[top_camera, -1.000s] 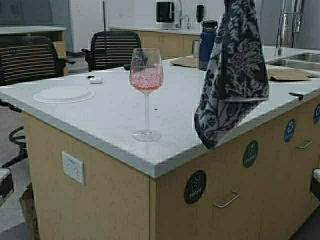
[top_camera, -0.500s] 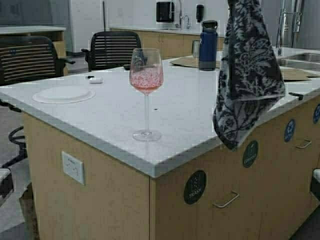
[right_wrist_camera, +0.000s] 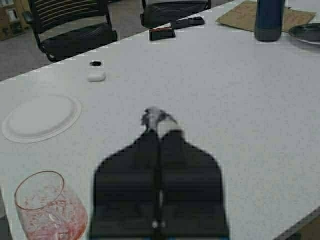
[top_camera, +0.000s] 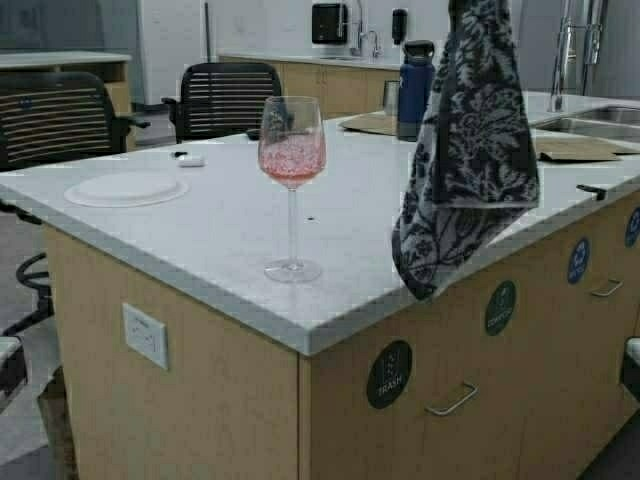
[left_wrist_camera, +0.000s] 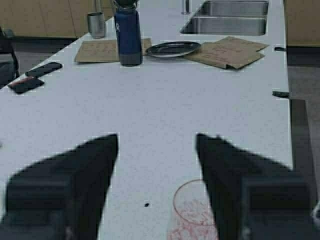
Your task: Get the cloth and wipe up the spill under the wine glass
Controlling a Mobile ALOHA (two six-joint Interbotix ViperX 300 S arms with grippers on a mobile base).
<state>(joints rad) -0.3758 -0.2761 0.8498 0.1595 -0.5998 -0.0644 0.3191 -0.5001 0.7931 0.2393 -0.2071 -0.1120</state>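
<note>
The wine glass (top_camera: 292, 152) with pink liquid stands upright on the white counter (top_camera: 220, 240), near its front corner. The dark floral cloth (top_camera: 470, 150) hangs limp in the air to the right of the glass, its lower end over the counter's front edge. My right gripper (right_wrist_camera: 161, 131) is shut on the cloth's top tip (right_wrist_camera: 156, 116); the gripper is above the high view's top edge. My left gripper (left_wrist_camera: 156, 137) is open and empty above the counter, with the glass's rim (left_wrist_camera: 192, 212) below, beside one finger. A small dark speck (top_camera: 310, 218) lies behind the glass.
A white plate (top_camera: 127, 188) lies at the counter's left. A blue bottle (top_camera: 416, 88), tan mats (top_camera: 575, 150) and a sink (top_camera: 600, 120) are at the back right. Black chairs (top_camera: 225, 95) stand behind. The counter's corner (top_camera: 305, 345) is close in front.
The hanging cloth swung to the right half a second ago and has swung back to the left, nearer the glass. The glass has not moved.
</note>
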